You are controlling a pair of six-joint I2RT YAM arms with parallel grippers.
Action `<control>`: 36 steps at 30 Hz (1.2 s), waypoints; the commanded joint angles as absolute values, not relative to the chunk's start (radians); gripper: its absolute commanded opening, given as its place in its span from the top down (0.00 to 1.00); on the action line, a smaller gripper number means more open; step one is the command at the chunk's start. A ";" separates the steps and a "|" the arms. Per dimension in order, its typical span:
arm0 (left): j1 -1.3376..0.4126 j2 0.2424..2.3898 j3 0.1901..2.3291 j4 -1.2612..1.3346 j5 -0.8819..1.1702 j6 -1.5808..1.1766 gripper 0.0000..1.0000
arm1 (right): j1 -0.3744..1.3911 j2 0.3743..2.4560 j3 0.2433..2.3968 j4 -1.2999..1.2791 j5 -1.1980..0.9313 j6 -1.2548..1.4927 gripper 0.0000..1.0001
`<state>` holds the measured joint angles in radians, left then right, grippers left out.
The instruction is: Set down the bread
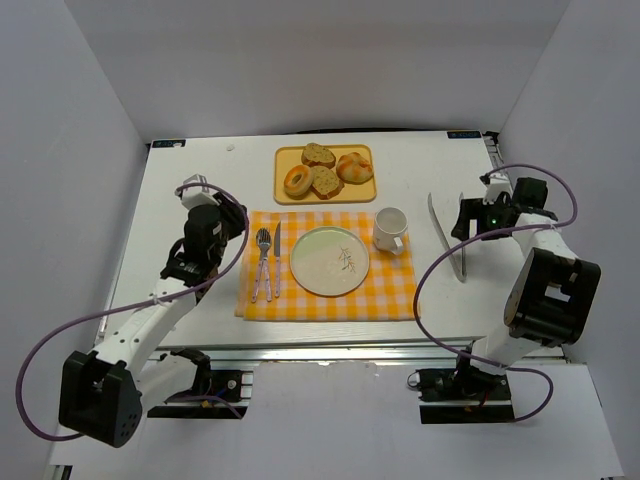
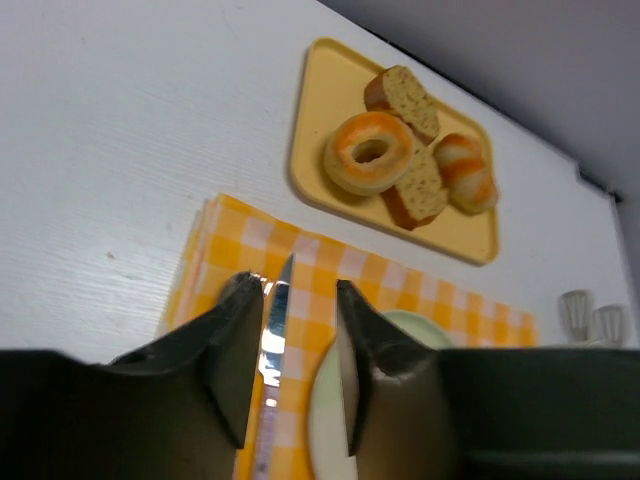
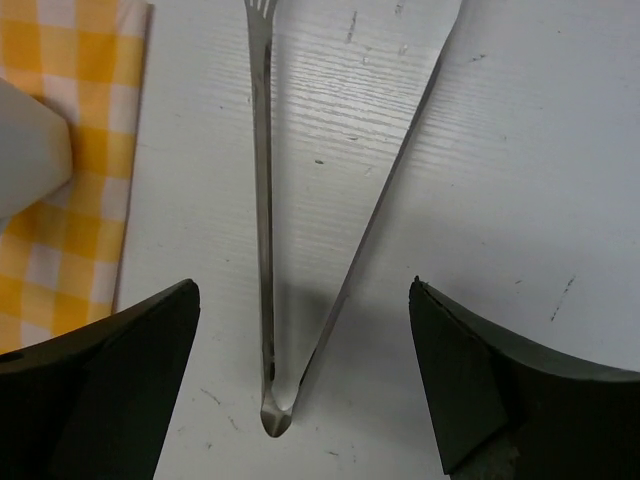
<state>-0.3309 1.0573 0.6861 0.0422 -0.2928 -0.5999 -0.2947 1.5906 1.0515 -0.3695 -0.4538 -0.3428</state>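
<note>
Wide apart, the right gripper's jaws straddle the hinge end of metal tongs lying on the white table, with bare table showing on either side. Left gripper jaws stand partly open, holding nothing, above a knife on the checked cloth. Bread, a bagel, two slices and a bun, lies in the yellow tray at the table's far side. The right wrist view cuts off the tong tips.

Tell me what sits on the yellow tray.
On the yellow tray: a bagel, a rear bread slice, a front bread slice and a striped bun. The tray floor beneath them is only partly covered.
</note>
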 commanded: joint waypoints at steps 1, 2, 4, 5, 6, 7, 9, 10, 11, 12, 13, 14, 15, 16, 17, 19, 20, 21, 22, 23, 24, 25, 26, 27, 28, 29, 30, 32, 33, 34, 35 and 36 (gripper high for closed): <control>-0.330 1.006 0.652 0.043 -0.310 -0.623 0.50 | -0.287 1.551 1.010 -0.315 -0.358 -0.339 0.10; -0.330 1.003 0.643 0.046 -0.307 -0.624 0.42 | -0.279 1.549 0.997 -0.277 -0.324 -0.334 0.11; -0.330 0.999 0.629 0.060 -0.301 -0.637 0.35 | -0.264 1.575 0.989 -0.270 -0.257 -0.325 0.11; -0.330 1.002 0.621 0.064 -0.295 -0.638 0.35 | -0.261 1.586 0.986 -0.270 -0.249 -0.327 0.11; -0.330 1.005 0.621 0.067 -0.290 -0.640 0.34 | -0.256 1.594 0.982 -0.258 -0.232 -0.325 0.11; -0.331 1.012 0.621 0.071 -0.287 -0.640 0.34 | -0.247 1.604 0.977 -0.249 -0.227 -0.322 0.11; -0.330 1.022 0.632 0.068 -0.284 -0.637 0.34 | -0.238 1.629 0.974 -0.236 -0.242 -0.316 0.11; -0.330 1.026 0.634 0.067 -0.285 -0.635 0.34 | -0.223 1.640 0.976 -0.235 -0.242 -0.314 0.11; -0.330 1.032 0.635 0.067 -0.287 -0.635 0.34 | -0.216 1.652 0.983 -0.236 -0.245 -0.314 0.11; -0.330 1.035 0.637 0.069 -0.285 -0.634 0.34 | -0.207 1.676 0.989 -0.239 -0.253 -0.310 0.11; -0.330 1.035 0.637 0.069 -0.285 -0.634 0.34 | -0.204 1.690 0.997 -0.239 -0.252 -0.304 0.11; -0.330 1.037 0.638 0.066 -0.285 -0.635 0.34 | -0.203 1.716 1.011 -0.242 -0.250 -0.298 0.11; -0.330 1.037 0.637 0.064 -0.288 -0.635 0.34 | -0.204 1.732 1.017 -0.244 -0.247 -0.284 0.11; -0.330 1.031 0.634 0.064 -0.288 -0.637 0.34 | -0.201 1.746 1.023 -0.244 -0.242 -0.281 0.10; -0.330 1.028 0.624 0.067 -0.293 -0.643 0.34 | -0.199 1.767 1.031 -0.242 -0.229 -0.278 0.11; -0.330 1.020 0.615 0.074 -0.296 -0.647 0.34 | -0.192 1.787 1.037 -0.239 -0.225 -0.279 0.11; -0.330 1.017 0.611 0.072 -0.296 -0.649 0.34 | -0.189 1.795 1.034 -0.235 -0.216 -0.281 0.11; -0.330 1.017 0.609 0.071 -0.299 -0.650 0.34 | -0.180 1.799 1.031 -0.226 -0.209 -0.279 0.11; -0.330 1.017 0.609 0.071 -0.298 -0.650 0.34 | -0.173 1.802 1.026 -0.206 -0.198 -0.282 0.12; -0.330 1.019 0.607 0.071 -0.298 -0.650 0.34 | -0.166 1.809 1.020 -0.193 -0.154 -0.285 0.13; -0.330 1.019 0.606 0.074 -0.298 -0.650 0.34 | -0.146 1.815 1.013 -0.183 -0.128 -0.290 0.16; -0.330 1.020 0.607 0.074 -0.298 -0.650 0.34 | -0.137 1.819 1.012 -0.175 -0.106 -0.298 0.17; -0.330 1.023 0.607 0.071 -0.298 -0.649 0.34 | -0.129 1.828 1.012 -0.173 -0.072 -0.304 0.19; -0.330 1.029 0.614 0.071 -0.296 -0.647 0.34 | -0.112 1.835 1.008 -0.176 -0.057 -0.310 0.23; -0.330 1.031 0.615 0.068 -0.296 -0.646 0.34 | -0.104 1.838 1.003 -0.175 -0.043 -0.314 0.25; -0.330 1.031 0.618 0.066 -0.298 -0.644 0.34 | -0.097 1.839 0.996 -0.172 -0.019 -0.331 0.26; -0.330 1.029 0.620 0.064 -0.299 -0.643 0.34 | -0.083 1.841 0.988 -0.173 -0.006 -0.337 0.29; -0.330 1.026 0.618 0.063 -0.302 -0.641 0.34 | -0.078 1.848 0.974 -0.189 -0.005 -0.351 0.33; -0.330 1.025 0.617 0.061 -0.305 -0.640 0.34 | -0.078 1.851 0.970 -0.192 -0.003 -0.351 0.34; -0.330 1.022 0.614 0.060 -0.307 -0.640 0.34 | -0.078 1.853 0.963 -0.193 -0.003 -0.354 0.34; -0.331 1.019 0.612 0.061 -0.307 -0.641 0.34 | -0.078 1.858 0.960 -0.196 -0.005 -0.359 0.34; -0.330 1.019 0.611 0.063 -0.307 -0.643 0.34 | -0.078 1.859 0.960 -0.213 -0.008 -0.365 0.34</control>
<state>-0.3309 1.0397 0.6140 0.0597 -0.2970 -0.6441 -0.0807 1.7893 1.0176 -0.1146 -0.0685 -0.3229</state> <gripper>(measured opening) 0.664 0.663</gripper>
